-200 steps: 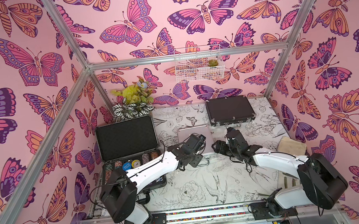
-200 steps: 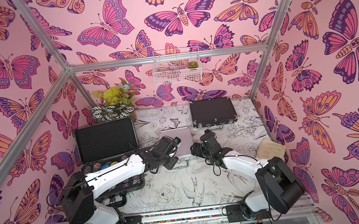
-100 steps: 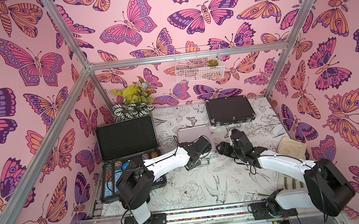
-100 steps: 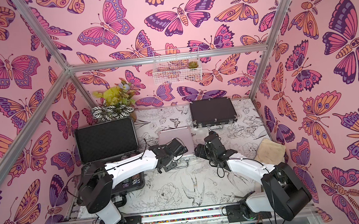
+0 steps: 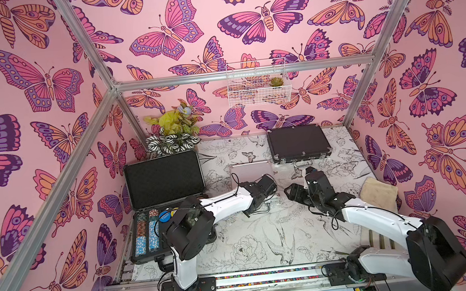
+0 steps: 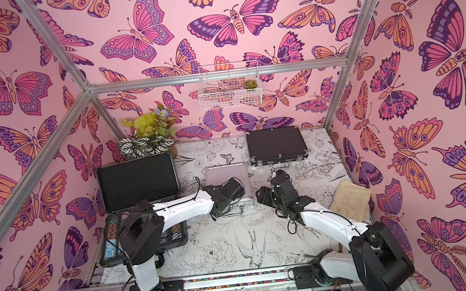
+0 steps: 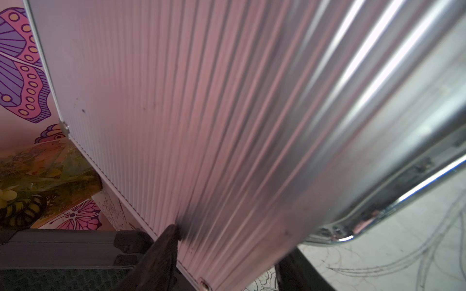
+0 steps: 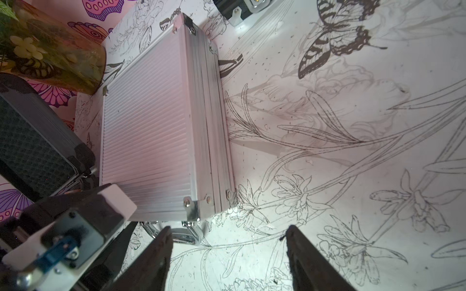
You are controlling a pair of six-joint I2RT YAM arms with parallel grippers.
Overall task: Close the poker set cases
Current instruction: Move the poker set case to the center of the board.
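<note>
The white tabletop [image 5: 249,238] printed with line-drawn flowers and birds carries all three cases. The large black ribbed plastic case [image 5: 165,179] is open on the left arm's side of the small silver ribbed aluminium case [image 5: 250,169], with its foam-lined lid upright. Rows of coloured chips [image 5: 147,233] fill its base. The medium black case with silver trim [image 5: 297,143] lies flat and closed beyond the silver case, on the right arm's side. Its handle faces the robot.

The silver case sits near the middle in both top views [image 6: 225,173]. Its lid is down on its base and its bright metal handle [image 8: 186,234] lies at the near edge. Whether the latches are fastened cannot be told.

A beige folded cloth [image 5: 379,193] lies well apart from the silver case on the right arm's side.

The left pincer [image 5: 259,191] is over the near part of the silver case. In the left wrist view its dark fingers [image 7: 164,254] are spread, and one tip touches the ribbed lid [image 7: 201,113].

The right pincer [image 8: 228,228] hangs beside the case's near corner, on the right arm's side. Its jaws are wide apart above bare tabletop and hold nothing.
</note>
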